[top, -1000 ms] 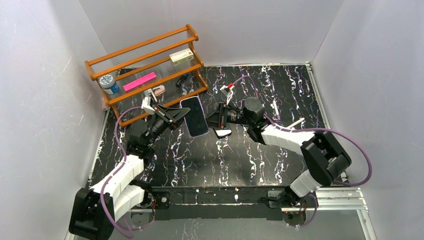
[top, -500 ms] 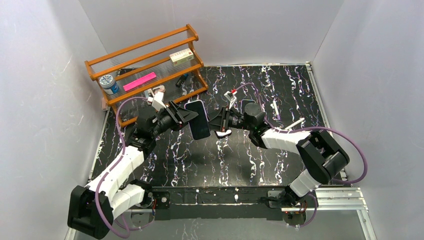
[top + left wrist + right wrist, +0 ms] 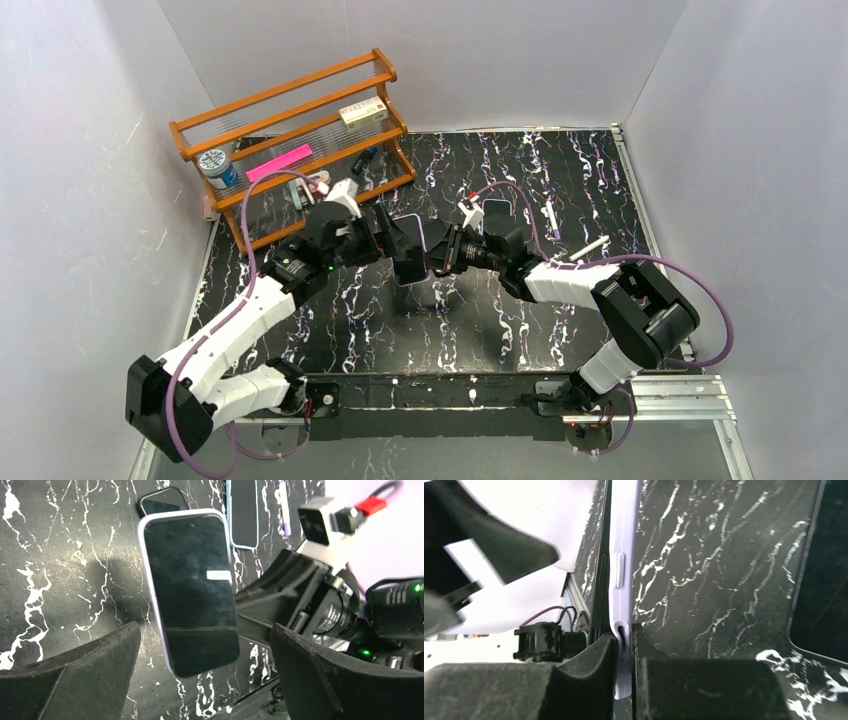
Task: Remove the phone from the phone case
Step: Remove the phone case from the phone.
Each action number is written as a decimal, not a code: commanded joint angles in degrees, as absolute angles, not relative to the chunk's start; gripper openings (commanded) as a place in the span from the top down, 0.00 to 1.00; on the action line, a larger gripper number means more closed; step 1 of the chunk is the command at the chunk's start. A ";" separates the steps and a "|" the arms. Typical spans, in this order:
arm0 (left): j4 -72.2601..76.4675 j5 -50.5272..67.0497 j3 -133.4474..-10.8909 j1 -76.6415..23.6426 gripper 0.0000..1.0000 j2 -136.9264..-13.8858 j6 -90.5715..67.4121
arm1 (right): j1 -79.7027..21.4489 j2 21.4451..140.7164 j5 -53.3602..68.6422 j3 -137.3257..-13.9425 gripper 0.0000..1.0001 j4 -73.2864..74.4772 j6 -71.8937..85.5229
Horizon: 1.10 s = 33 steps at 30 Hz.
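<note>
The right gripper (image 3: 624,647) clamps one long edge of the pliant-looking phone case (image 3: 624,540); the left gripper (image 3: 205,647), gaping wide, should probably take the stiff, slick phone (image 3: 192,587) by its long edges.

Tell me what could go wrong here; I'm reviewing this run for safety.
1. Only the right gripper pinches the cased phone, at one long edge of its lilac case; it could pivot or slip.
2. The left gripper stands open around it, so a slip likely drops it onto the table, near two other phones lying there.
</note>
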State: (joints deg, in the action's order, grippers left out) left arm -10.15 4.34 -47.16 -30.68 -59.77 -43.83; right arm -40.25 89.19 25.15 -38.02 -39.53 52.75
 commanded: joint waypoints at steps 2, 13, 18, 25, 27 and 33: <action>-21.38 -14.10 -53.60 -40.25 0.02 -64.17 -36.41 | -41.15 85.98 18.37 -40.23 0.99 -35.29 53.01; -27.66 -35.38 -60.90 -56.25 0.02 -75.14 -35.01 | -42.91 84.66 13.04 -41.89 0.99 -29.34 52.30; -26.54 -36.25 -62.18 -57.69 0.04 -78.07 -35.00 | -43.70 84.39 11.57 -42.28 0.99 -28.32 51.87; -26.01 -36.00 -61.18 -59.53 0.03 -79.10 -35.01 | -43.79 84.23 10.92 -42.03 0.99 -27.81 52.61; -25.87 -36.05 -60.15 -60.31 0.03 -78.02 -34.33 | -43.76 84.28 10.88 -42.01 0.99 -27.65 52.91; -26.02 -39.20 -60.63 -63.76 0.04 -80.29 -31.31 | -43.82 84.63 10.89 -41.97 0.99 -27.84 53.83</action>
